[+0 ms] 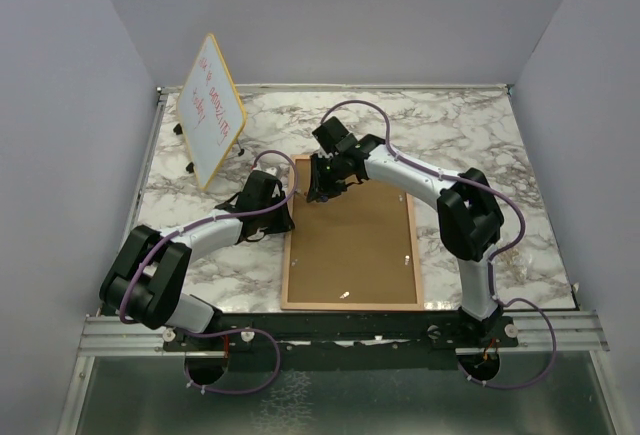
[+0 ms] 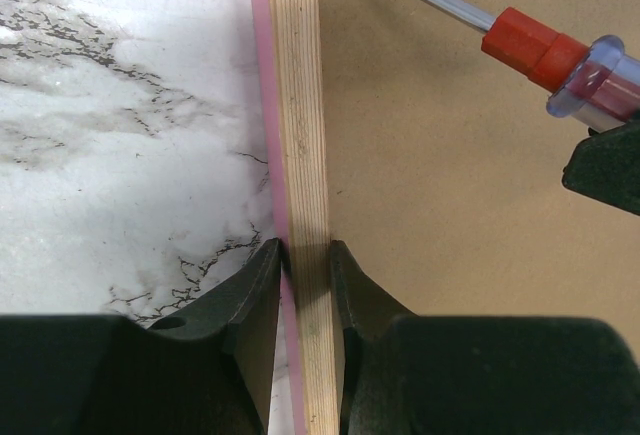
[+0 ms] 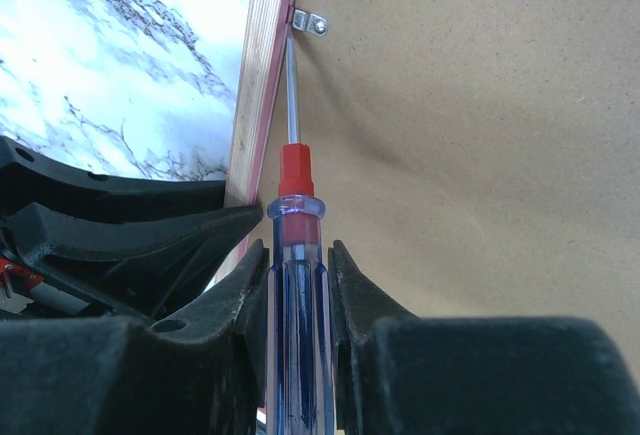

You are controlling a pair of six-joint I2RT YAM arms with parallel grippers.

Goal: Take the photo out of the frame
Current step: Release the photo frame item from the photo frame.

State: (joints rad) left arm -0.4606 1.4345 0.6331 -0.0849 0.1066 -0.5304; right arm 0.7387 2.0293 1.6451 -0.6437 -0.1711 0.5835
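Marble table (image 1: 480, 125), face-down frame (image 1: 350, 245) (screwdriver (image 3: 290, 255) at its clip (image 3: 310, 21))

Whiteboard (image 1: 212, 107), yellow-edged, standing tilted at the far left of the worktop (image 1: 480, 135). Several short lines of red handwriting slant across its white face, visible in the overhead view only. The strokes are too small and blurred to make out any word or number. No other lettering can be read in any view.
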